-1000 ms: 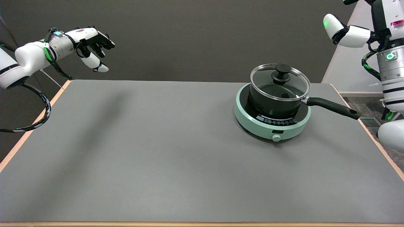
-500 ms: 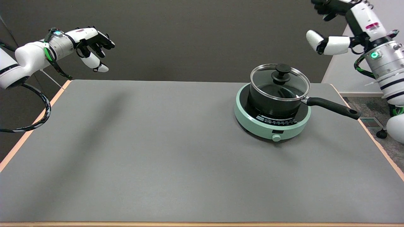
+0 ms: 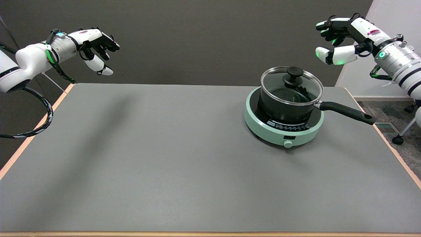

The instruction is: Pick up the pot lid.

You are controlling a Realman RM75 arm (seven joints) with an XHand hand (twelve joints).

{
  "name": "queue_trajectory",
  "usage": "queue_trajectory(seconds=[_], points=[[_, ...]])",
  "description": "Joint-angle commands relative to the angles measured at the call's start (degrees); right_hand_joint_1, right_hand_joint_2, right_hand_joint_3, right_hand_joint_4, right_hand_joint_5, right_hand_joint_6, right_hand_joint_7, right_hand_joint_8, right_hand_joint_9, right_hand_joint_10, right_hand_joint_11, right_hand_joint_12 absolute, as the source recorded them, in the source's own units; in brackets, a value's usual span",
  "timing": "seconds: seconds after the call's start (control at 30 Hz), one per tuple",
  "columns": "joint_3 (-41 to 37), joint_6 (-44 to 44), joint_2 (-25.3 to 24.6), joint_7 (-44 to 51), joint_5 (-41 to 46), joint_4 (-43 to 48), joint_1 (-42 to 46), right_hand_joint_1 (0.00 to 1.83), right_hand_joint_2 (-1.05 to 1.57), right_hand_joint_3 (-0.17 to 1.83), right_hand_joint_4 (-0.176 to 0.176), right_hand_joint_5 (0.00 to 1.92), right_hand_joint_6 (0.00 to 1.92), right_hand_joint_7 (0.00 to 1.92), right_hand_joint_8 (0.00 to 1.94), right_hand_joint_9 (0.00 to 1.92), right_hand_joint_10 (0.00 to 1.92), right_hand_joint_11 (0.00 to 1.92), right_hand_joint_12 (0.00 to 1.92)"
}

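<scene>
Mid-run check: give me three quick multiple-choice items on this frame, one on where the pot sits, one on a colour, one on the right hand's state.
1. Where does the pot stand?
A. on the bare table
B. on the round cooktop
C. in the right hand

2. What colour is the cooktop's body?
A. pale green
B. red
C. yellow

3. How is the right hand?
A. gripping the lid knob
B. resting on the pot handle
C. in the air, up and to the right of the pot, holding nothing

Answers: 1 B, the pot sits on the cooktop's dark top. 2 A, its rim and dial are pale green. 3 C, the fingers are spread in the air, and the glass lid with its black knob lies on the pot untouched.
</scene>
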State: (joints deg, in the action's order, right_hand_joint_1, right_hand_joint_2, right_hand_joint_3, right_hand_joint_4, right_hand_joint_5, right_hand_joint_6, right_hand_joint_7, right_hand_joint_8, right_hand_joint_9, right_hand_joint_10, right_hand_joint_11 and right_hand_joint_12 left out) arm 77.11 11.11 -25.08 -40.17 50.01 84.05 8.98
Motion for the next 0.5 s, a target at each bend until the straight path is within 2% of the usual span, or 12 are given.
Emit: queue_trajectory(seconds=[0.03, 0.2, 0.3, 0.5], points=[[-9.5, -24.9, 3.4, -0.1, -1.7, 7.3, 0.0, 0.81, 0.49, 0.93, 0.049, 0.52, 0.22, 0.63, 0.2, 0.6, 0.46, 0.48, 1.2], [-10.3, -24.3, 3.5, -0.5, -1.5, 7.8, -0.1, 0.82, 0.48, 0.93, 0.037, 0.52, 0.22, 0.64, 0.21, 0.6, 0.47, 0.48, 1.21], [-10.5, -24.2, 3.5, -2.8, -1.9, 7.8, -0.2, 0.82, 0.48, 0.92, 0.02, 0.52, 0.22, 0.63, 0.21, 0.59, 0.5, 0.5, 1.31], [-11.6, -24.8, 3.4, -5.4, -2.0, 8.0, -0.3, 0.84, 0.48, 0.91, -0.008, 0.52, 0.22, 0.62, 0.24, 0.57, 0.53, 0.5, 1.33]])
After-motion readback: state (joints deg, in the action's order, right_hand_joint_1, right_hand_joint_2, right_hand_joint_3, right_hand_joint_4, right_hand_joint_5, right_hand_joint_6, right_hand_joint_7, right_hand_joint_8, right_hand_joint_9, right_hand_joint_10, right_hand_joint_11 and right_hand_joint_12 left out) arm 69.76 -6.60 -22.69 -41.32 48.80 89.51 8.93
